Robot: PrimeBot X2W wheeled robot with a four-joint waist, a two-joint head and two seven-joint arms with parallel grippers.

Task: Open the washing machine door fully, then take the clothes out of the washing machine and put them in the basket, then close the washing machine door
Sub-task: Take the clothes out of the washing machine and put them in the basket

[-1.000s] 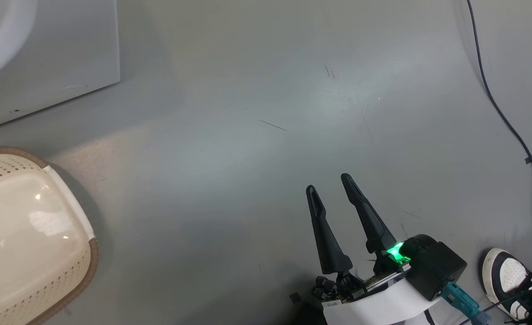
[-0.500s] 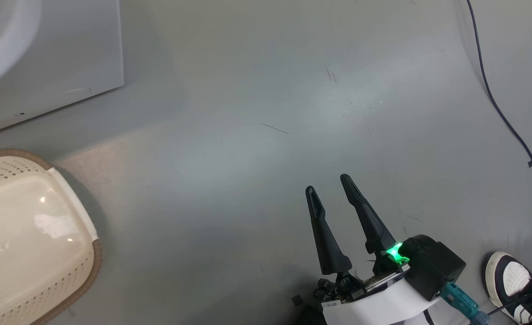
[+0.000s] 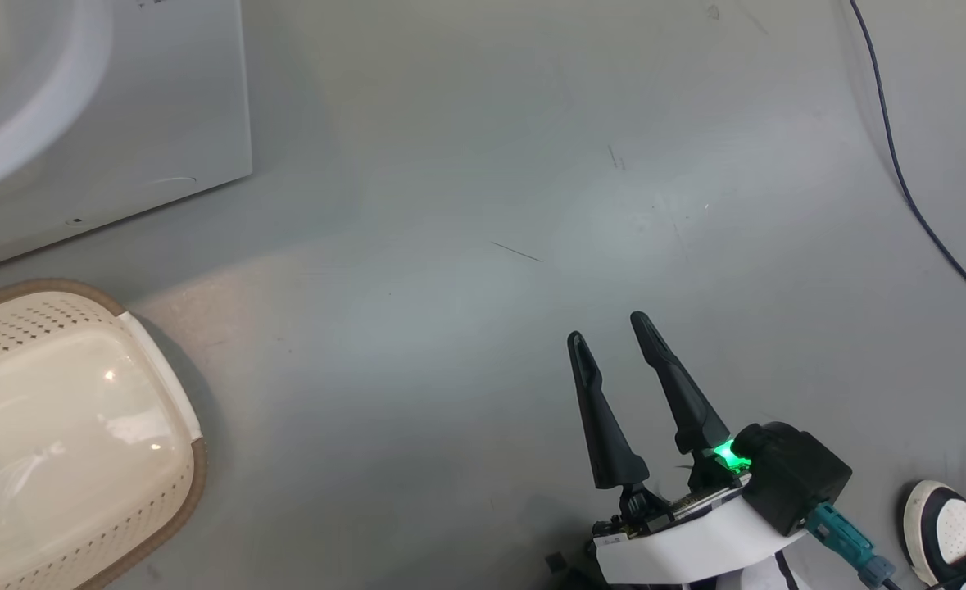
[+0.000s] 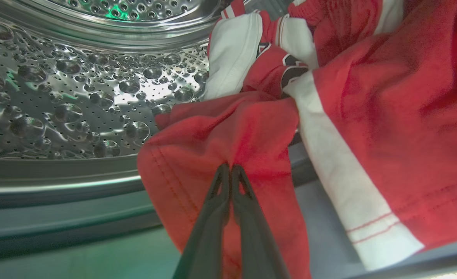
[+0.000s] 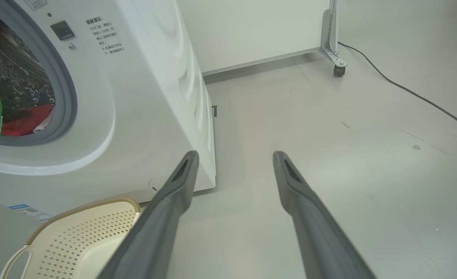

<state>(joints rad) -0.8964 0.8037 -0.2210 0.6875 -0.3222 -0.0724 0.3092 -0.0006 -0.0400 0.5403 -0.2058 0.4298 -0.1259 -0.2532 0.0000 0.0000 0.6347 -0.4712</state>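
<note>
In the left wrist view my left gripper is shut on a fold of the red clothes, which have white trim and spill over the grey seal from the steel drum. The washing machine stands at the head view's top left, and its opening shows red cloth inside. The empty cream basket sits on the floor before it. My right gripper hangs open over bare floor, to the right of the basket. The door is out of view.
A person's black-and-white shoe stands at the head view's lower right. A dark cable runs along the floor at the right. A white panel on a castor stands behind the machine. Bare grey floor lies between basket and right gripper.
The head camera has shifted, so the machine, basket and floor marks sit lower and further right in the picture. My right gripper stays open in the same pose.
</note>
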